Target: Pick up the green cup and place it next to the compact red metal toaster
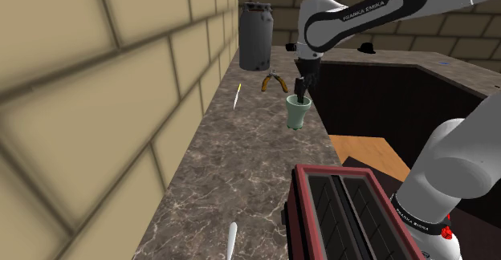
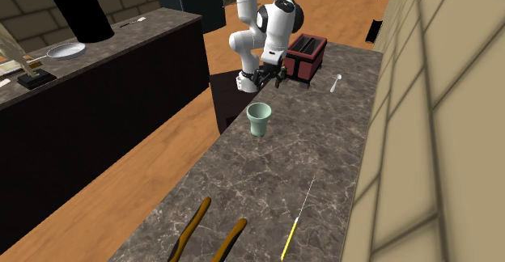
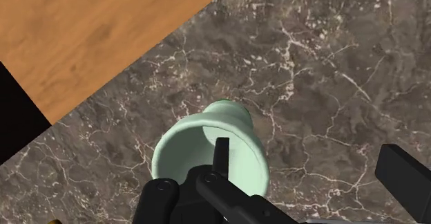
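Gripper (image 1: pixel 303 95) points straight down over the cup (image 1: pixel 298 112) in the shoulder view. Its black fingertips overlap the cup's mouth from this angle, and whether they touch the rim cannot be told here. The cup is pale green, wide at the lip and narrowing to a small foot. It stands upright on the dark veined marble countertop (image 1: pixel 241 162), near the edge that faces the arm. The red toaster (image 1: pixel 345 214), with its dark slotted top, sits well apart from the cup at the counter's near end by the stand. Orange-handled pliers (image 1: pixel 273 82) lie just beyond the cup, in front of a dark grey canister (image 1: pixel 257 35).

In the second exterior view the cup (image 2: pixel 259 119) stands near the counter's edge on the view's left. The gripper (image 2: pixel 267 79) is higher in the picture, with a gap showing between the two. The toaster (image 2: pixel 307 57) is farther along the countertop (image 2: pixel 307 155), with a white spoon (image 2: pixel 336 81) near it.

In the wrist view the cup (image 3: pixel 186 143) is seen from above: a round, hollow, pale green mouth with the smaller foot showing past it. The fingers are spread wide. One thin black finger (image 3: pixel 221 152) lies across the cup's opening, and the other (image 3: pixel 404 178) is out over bare marble, well clear of the cup. The cup is not clasped between them.
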{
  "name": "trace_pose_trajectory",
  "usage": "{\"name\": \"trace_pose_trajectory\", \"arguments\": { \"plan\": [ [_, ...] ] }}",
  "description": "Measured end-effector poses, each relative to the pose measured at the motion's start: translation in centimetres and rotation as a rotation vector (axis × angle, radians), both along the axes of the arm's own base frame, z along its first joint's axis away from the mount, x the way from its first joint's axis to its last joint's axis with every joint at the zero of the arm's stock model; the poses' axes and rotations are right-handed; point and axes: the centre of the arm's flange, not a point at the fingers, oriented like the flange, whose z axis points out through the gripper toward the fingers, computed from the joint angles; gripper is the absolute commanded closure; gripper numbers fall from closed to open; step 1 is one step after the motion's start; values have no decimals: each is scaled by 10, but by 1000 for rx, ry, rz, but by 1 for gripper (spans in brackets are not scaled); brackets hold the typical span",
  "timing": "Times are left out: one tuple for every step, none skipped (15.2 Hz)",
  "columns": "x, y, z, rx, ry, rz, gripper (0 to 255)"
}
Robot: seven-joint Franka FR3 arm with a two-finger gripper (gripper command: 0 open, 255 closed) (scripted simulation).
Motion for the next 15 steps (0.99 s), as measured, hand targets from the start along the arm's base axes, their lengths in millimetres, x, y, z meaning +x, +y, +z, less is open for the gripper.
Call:
{"name": "trace_pose_trajectory", "arguments": {
  "plan": [
    [8,-4,-11,-3,-2,-1,0],
    [19,-2,-20,-5,-4,-2,0],
    [31,-5,-26,-9,-6,-3,0],
    [41,-8,-33,-12,-8,-4,0],
    [45,-10,-39,-14,-9,-5,0],
    [48,-10,-43,-15,-10,-5,0],
    [48,-10,-50,-15,-10,-6,0],
    [49,-12,-55,-15,-10,-6,0],
    [49,-11,-60,-16,-10,-6,0],
    [50,-12,-65,-16,-11,-6,0],
    [49,-13,-71,-16,-11,-6,0],
    [49,-14,-76,-16,-11,-6,0],
    [49,-15,-80,-16,-11,-6,0],
    [49,-15,-82,-16,-11,-6,0],
    [49,-15,-84,-16,-11,-6,0]
  ]
}}
